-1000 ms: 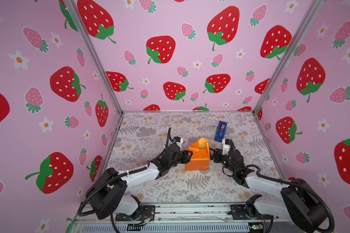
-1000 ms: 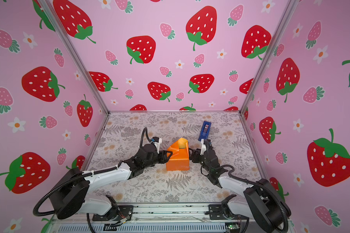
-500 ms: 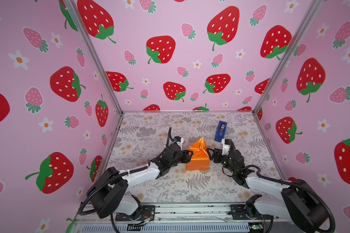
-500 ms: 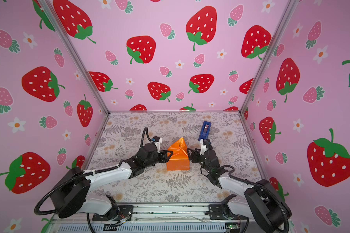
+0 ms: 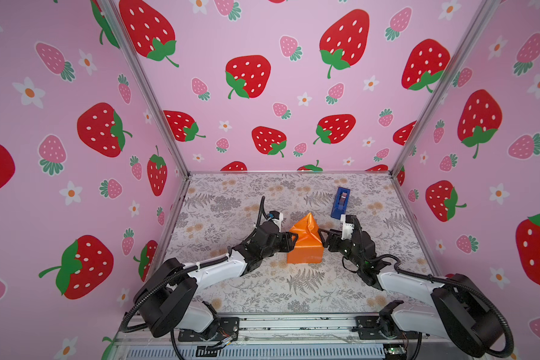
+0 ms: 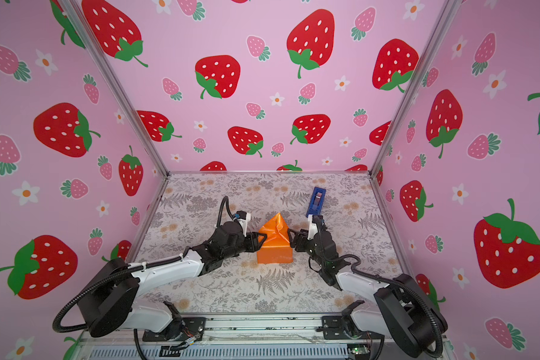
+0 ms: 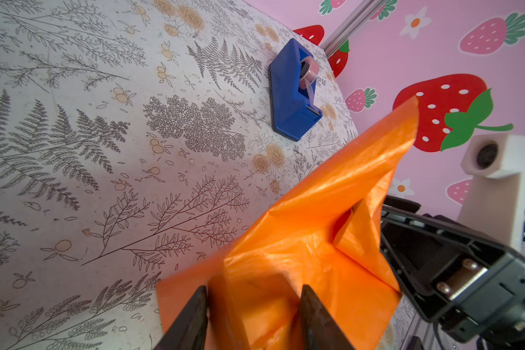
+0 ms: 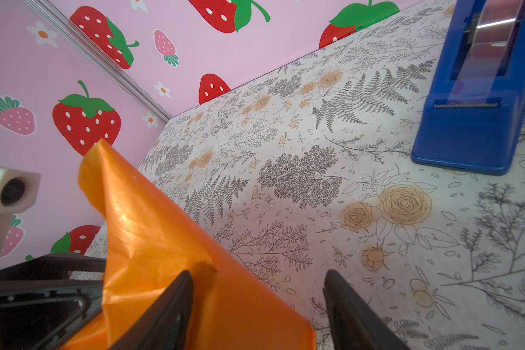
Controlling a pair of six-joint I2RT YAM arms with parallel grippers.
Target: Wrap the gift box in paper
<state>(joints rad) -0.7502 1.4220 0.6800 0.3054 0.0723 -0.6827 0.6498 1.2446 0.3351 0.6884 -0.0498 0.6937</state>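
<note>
- Top views both show the paper (image 5: 304,247) (image 6: 275,249) folded into a box-shaped orange package near the middle of the table (image 5: 231,202), with one pointed flap standing up at its far side.
- The gift box is hidden, and only paper is visible on the package.
- The left gripper (image 5: 293,240) is at the left side of the package. In the left wrist view its fingers (image 7: 194,318) are closed on a paper-covered part, one on each side and touching it.
- The right gripper (image 5: 323,238) is at the right side. In the right wrist view its jaws stand apart: one finger (image 8: 170,303) lies against the paper and the second is over bare table, so it grips nothing.
- A blue tape dispenser (image 5: 340,202) stands farther back, just behind the right gripper and apart from the package.
</note>
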